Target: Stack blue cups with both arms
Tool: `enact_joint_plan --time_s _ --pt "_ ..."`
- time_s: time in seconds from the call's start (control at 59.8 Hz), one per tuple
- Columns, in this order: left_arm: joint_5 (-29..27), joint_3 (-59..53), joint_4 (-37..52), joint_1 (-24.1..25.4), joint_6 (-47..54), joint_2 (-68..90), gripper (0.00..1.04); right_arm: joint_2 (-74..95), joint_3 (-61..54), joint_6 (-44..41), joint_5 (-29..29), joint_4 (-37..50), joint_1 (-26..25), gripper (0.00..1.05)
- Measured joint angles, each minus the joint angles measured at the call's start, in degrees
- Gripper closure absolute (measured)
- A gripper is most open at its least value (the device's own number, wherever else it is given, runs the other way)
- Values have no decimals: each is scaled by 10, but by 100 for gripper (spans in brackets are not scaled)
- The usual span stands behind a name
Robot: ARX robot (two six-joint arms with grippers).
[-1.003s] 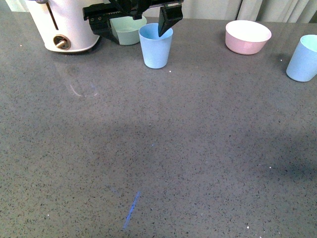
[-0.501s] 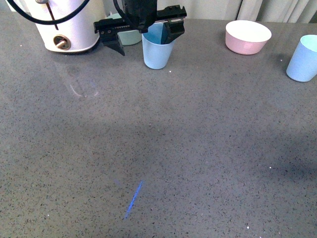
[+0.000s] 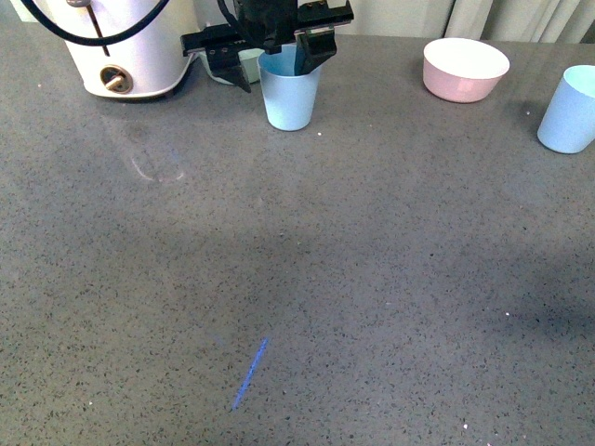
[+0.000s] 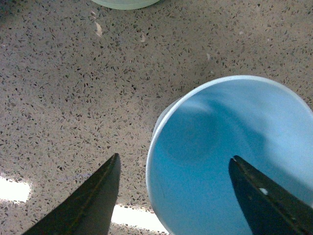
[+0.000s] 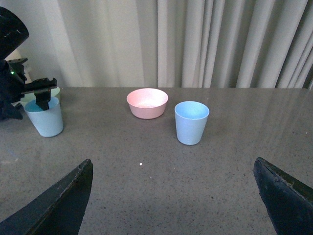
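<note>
One blue cup (image 3: 289,93) stands upright at the back of the grey table, left of centre. My left gripper (image 3: 276,58) is open and straddles its rim. In the left wrist view one finger (image 4: 266,200) is inside the cup (image 4: 220,147) and the other finger (image 4: 90,203) is outside its wall. The second blue cup (image 3: 569,110) stands upright at the far right edge. My right gripper (image 5: 172,164) is open and empty, well back from that cup (image 5: 191,122); it does not show in the front view. The first cup (image 5: 45,117) also shows there, under the left arm.
A pink bowl (image 3: 465,68) sits at the back between the two cups, also seen in the right wrist view (image 5: 147,103). A mint green bowl (image 4: 124,3) is just behind the left gripper. A white appliance (image 3: 130,46) stands at the back left. Curtains hang behind the table.
My left gripper has turned and come down over the left blue cup, so one finger now sits inside it. The cup has shifted slightly left. The right cup has not moved.
</note>
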Motion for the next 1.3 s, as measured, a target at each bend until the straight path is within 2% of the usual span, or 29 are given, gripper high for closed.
enact_joint_plan --time_s 0.067,0.1,0.15,0.251,0.267,0.351,0.652,0.852,0.969,1.053,1.203,1.304 --pt "0 0 0 0 0 2 44 0 0 0 0 0 0 9" --pt "2 0 0 0 0 4 55 0 0 0 0 0 0 9" --pt "7 0 0 1 2 7 65 0 0 0 0 0 0 9" --pt "10 0 1 2 4 8 78 0 0 0 0 0 0 9" --pt "9 0 1 2 5 8 85 0 0 0 0 0 0 9" --pt "10 1 3 4 7 8 103 0 0 0 0 0 0 9" --pt "4 2 -14 -8 20 2 103 0 0 0 0 0 0 9" --pt "34 0 -37 -45 15 -24 103 0 0 0 0 0 0 9" --pt "45 -174 77 -83 5 -137 103 0 0 0 0 0 0 9" --pt "49 -273 122 -100 4 -205 103 0 0 0 0 0 0 9" --pt "42 -382 157 -129 -5 -263 103 0 0 0 1 0 0 9" --pt "42 -414 160 -135 -10 -259 103 0 0 0 1 0 0 9"
